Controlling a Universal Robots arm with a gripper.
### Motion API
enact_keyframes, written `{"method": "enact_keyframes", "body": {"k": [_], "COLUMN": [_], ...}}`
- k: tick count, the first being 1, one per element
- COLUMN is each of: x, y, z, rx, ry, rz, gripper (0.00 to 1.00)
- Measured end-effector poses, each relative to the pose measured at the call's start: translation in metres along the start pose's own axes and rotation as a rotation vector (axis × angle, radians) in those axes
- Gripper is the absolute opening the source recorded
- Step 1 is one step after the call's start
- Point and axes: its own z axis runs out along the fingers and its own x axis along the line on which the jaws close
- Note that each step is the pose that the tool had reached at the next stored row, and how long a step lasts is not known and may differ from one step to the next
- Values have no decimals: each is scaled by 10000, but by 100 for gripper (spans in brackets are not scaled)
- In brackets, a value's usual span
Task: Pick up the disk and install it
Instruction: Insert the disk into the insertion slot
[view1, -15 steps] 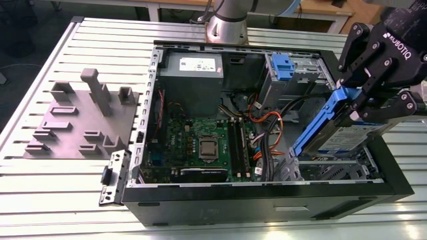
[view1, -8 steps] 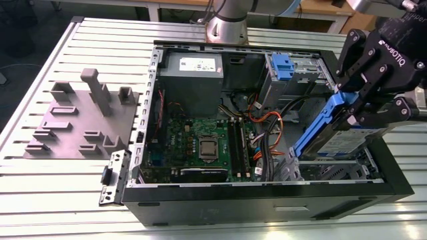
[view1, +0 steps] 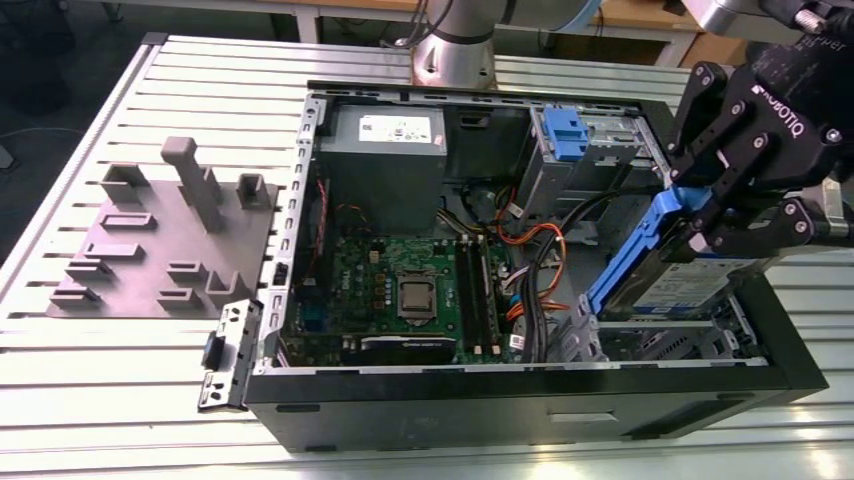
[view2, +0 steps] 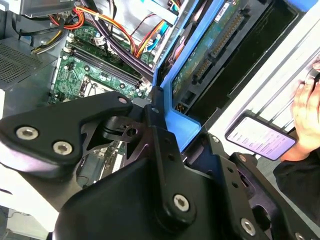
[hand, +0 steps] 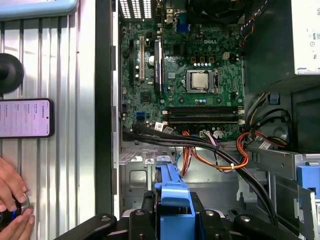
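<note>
Blue carrier frames the disk (view1: 674, 268), clamped between the fingers of the gripper (view1: 731, 215) and hanging tilted above the drive bay (view1: 674, 335) at the case's corner on the exterior view's right; step judged: carry done, seating pending; insertion calls for squaring carrier to bay rails; cable bundle (view1: 554, 262) crowds one side, case wall (view1: 787, 345) the other.

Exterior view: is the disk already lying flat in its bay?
No. The disk is tilted, gripped at its blue carrier by the end effector above the open computer case.
</note>
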Motion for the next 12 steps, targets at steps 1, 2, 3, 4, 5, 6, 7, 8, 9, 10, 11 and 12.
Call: {"method": "enact_keyframes", "body": {"k": [1,2,3,4,5,6,7,8,9,10,11,12], "x": [0,0,-1,0,0,0,0,0,0,0,1,1], "y": [0,0,-3,-3,-3,-1,0,0,0,-1,-2,-3], "z": [0,1,5,7,7,3,3,3,6,16,34,53], "rx": [0,-1,8,3,1,0,0,0,0,1,3,5], "ry": [-1,-1,-14,-13,-11,-4,-1,-2,-1,-1,-3,-3], "rz": [0,0,-4,-6,-5,-3,0,0,0,-1,-1,-1], "gripper": [36,36,36,38,43,43,50,50,50,50,50,50]}}
